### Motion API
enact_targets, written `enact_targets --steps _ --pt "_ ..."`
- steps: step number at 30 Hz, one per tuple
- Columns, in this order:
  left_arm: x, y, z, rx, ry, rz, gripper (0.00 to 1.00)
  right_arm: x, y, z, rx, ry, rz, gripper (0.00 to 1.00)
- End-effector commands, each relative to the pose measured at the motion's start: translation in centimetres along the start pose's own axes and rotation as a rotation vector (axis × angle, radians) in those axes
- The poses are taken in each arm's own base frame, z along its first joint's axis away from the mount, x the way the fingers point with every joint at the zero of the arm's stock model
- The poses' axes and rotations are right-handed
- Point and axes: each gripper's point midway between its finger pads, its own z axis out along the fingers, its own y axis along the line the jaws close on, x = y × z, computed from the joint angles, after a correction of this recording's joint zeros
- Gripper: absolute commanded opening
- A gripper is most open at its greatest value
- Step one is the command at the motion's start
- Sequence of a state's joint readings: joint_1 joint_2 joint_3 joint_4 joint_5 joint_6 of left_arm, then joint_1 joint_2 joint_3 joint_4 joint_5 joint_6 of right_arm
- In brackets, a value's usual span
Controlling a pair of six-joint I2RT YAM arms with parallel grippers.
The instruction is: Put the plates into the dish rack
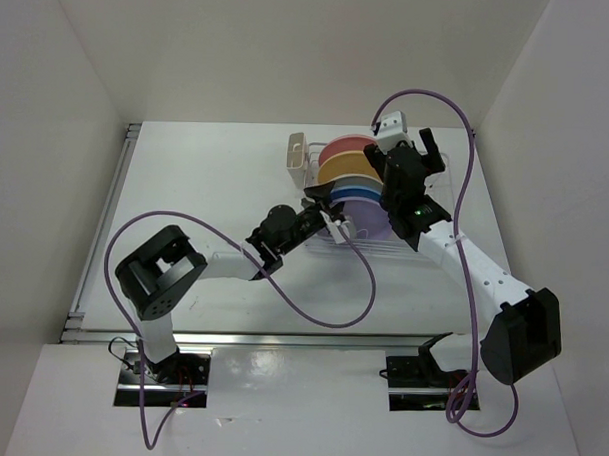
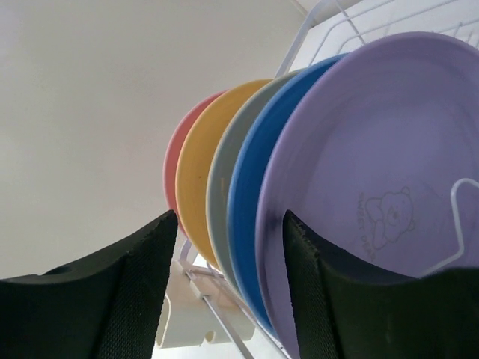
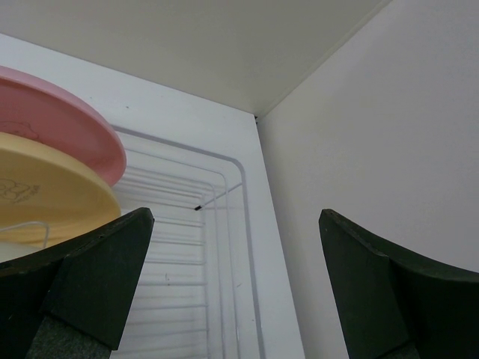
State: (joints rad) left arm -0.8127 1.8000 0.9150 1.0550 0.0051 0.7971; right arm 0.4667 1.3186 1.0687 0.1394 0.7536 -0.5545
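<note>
Five plates are stood upright in the dish rack at 1 o'clock on the counter, left tool and right tool are released empty, so loading is judged done and a clear retreat is needed.

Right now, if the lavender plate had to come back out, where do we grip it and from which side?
Probably its top rim, from above. The lavender plate stands on edge, last in the row, front face open; the blue plate sits close behind, so one of the jaws must slip into that narrow gap.
</note>
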Motion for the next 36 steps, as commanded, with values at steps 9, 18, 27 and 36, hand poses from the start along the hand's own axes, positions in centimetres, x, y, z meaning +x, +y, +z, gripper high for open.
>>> enact_targets --steps 9,18,27,36 --pt "-4.5 10.7 -1.5 -0.344 -0.044 -0.033 0.77 -0.7 0.4 -0.1 -0.021 -0.022 0.039 1.00" --pt "-5.7 13.1 -3.0 -0.403 -0.037 -0.110 0.91 -0.7 0.1 -0.6 -0.026 -0.033 0.065 1.00" --pt "-3.8 9.4 -2.2 -0.293 -0.011 -0.153 0.91 -0.6 0.0 -0.6 -0.017 -0.029 0.056 1.00" --pt "-2.5 6.0 0.0 -0.199 -0.010 -0.198 0.91 -0.2 -0.8 -0.8 0.012 -0.018 0.020 1.00"
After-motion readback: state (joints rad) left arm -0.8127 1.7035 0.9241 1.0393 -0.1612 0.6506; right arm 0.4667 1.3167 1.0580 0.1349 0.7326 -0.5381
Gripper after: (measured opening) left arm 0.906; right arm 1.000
